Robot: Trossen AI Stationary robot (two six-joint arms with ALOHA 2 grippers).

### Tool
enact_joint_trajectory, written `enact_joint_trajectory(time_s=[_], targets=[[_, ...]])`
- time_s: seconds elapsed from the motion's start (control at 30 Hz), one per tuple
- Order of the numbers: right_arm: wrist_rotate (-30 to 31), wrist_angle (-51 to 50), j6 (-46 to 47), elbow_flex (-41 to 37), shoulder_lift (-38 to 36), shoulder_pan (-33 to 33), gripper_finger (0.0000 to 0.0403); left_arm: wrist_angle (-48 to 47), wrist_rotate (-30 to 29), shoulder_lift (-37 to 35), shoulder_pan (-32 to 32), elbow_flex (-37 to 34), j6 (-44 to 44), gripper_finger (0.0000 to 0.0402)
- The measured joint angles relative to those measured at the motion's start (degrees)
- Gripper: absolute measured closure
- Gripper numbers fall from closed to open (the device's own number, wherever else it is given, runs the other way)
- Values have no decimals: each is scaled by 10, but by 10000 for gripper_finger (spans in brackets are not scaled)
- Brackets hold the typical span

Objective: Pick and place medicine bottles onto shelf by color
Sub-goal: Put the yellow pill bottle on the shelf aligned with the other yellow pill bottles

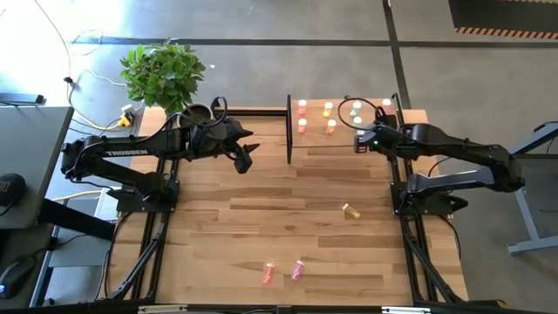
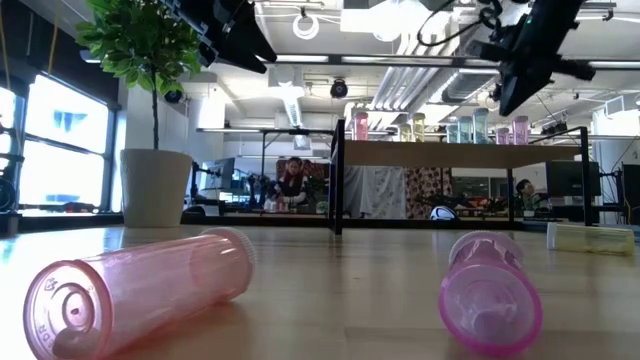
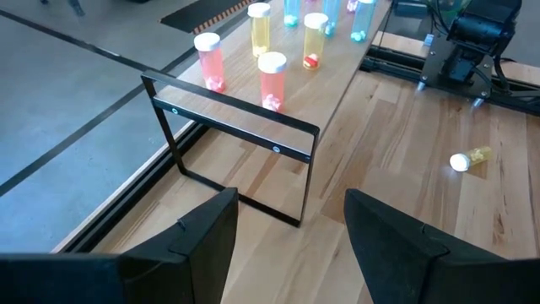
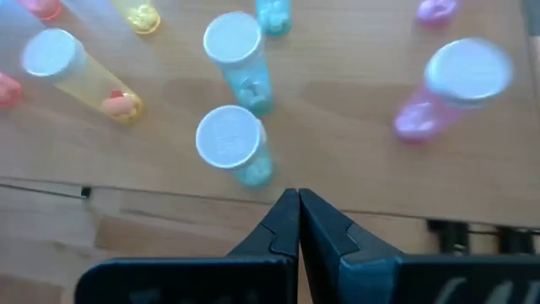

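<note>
The shelf stands at the table's far edge, right of centre, its light board on black posts. Several medicine bottles stand upright on it: red-pink, yellow, pale teal-green and magenta. Three more lie on their sides on the table: yellow, red-pink and magenta. My left gripper hangs open and empty left of the shelf. My right gripper is shut with nothing in it, above the shelf's near edge beside the teal-green bottles.
A potted plant stands at the table's far left corner. The shelf's black end frame rises between my left gripper and the bottles. People sit in the room beyond the table. Bare wood lies between the arms.
</note>
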Motion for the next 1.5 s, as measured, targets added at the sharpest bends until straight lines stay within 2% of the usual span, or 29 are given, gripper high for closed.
enact_joint_trajectory(time_s=[0.13,0.33,0.53,0.73,0.97,1.13,1.33,1.5], targets=[[-19,-52,-13,53,-1,16,403,0,0,0,0,0,0,193],[-117,-75,-30,73,0,68,403,0,15,0,0,0,0,193],[-186,-70,-28,22,0,155,403,0,52,0,0,0,0,193],[-251,-14,2,-50,0,240,403,0,84,0,0,0,0,193],[-281,43,50,-102,0,309,399,-1,99,0,0,0,0,193],[-310,81,83,-143,1,333,353,-3,111,0,0,0,-17,193],[-292,149,104,-202,1,351,273,-3,111,0,0,0,-31,193],[-296,178,125,-227,1,352,244,-3,111,0,0,0,-72,193]])
